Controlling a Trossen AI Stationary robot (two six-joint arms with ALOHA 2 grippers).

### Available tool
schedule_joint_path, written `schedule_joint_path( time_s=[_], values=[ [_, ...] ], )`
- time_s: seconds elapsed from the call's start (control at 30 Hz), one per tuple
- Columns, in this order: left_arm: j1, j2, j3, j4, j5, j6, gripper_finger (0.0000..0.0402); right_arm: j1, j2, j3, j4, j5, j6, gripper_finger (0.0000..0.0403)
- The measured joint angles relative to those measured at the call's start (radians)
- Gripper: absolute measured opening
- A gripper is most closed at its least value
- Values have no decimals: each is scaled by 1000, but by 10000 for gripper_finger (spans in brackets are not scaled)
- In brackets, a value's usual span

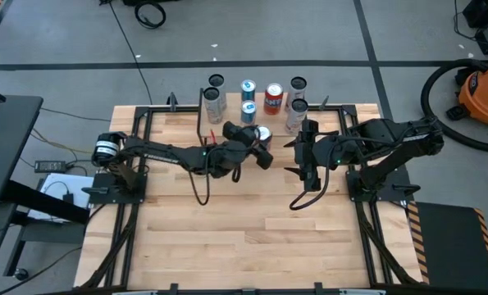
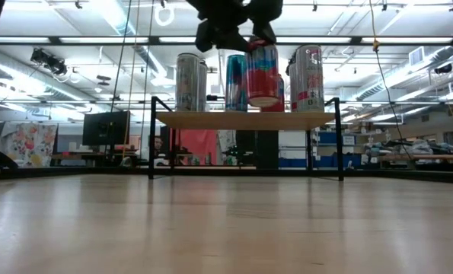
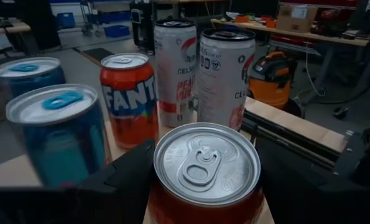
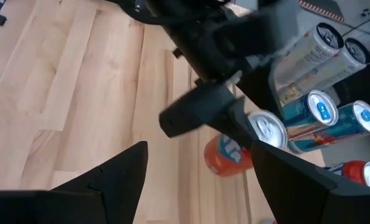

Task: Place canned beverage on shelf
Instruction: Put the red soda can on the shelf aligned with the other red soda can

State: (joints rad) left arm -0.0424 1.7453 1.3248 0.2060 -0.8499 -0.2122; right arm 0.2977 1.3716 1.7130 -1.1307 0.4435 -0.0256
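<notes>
My left gripper (image 1: 262, 150) reaches across the table's middle and is shut on a red canned beverage with a silver top (image 3: 206, 165). In the low view this can (image 2: 262, 72) hangs just in front of the shelf (image 2: 245, 120), with its bottom slightly above the board. The shelf stands on thin black legs at the table's far edge. My right gripper (image 1: 307, 157) waits open to the right of the can. In its own view its fingers (image 4: 197, 180) have nothing between them. My left gripper pinches the can's upper side wall (image 3: 161, 202), just under the top rim, between its two fingers, one on each side. The fingers (image 3: 119, 177) come in nearly level from the table's near-left side, pointing at the shelf. The can is upright, slightly tilted, and lifted clear of the table.
Several cans stand on the shelf: two blue ones (image 3: 60, 134), an orange Fanta (image 3: 129, 99) and tall white ones (image 3: 225, 78), with more white ones at the shelf's left (image 1: 213, 102). A black frame (image 1: 137, 156) rims the table. An orange vacuum (image 1: 483, 92) sits on the floor at the far right.
</notes>
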Motion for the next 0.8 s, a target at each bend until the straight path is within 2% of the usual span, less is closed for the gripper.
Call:
schedule_joint_path(
  time_s=[0.17,0.4,0.47,0.8],
  values=[
    [39,23,44,2,44,19,246,0,-8,0,12,5,-28,295],
    [97,23,45,2,77,18,246,0,-62,0,40,9,-28,295],
    [111,23,45,4,119,16,246,-5,-74,0,42,8,-29,295],
    [131,23,45,34,191,27,246,-33,-89,0,41,8,-30,295]
  ],
)
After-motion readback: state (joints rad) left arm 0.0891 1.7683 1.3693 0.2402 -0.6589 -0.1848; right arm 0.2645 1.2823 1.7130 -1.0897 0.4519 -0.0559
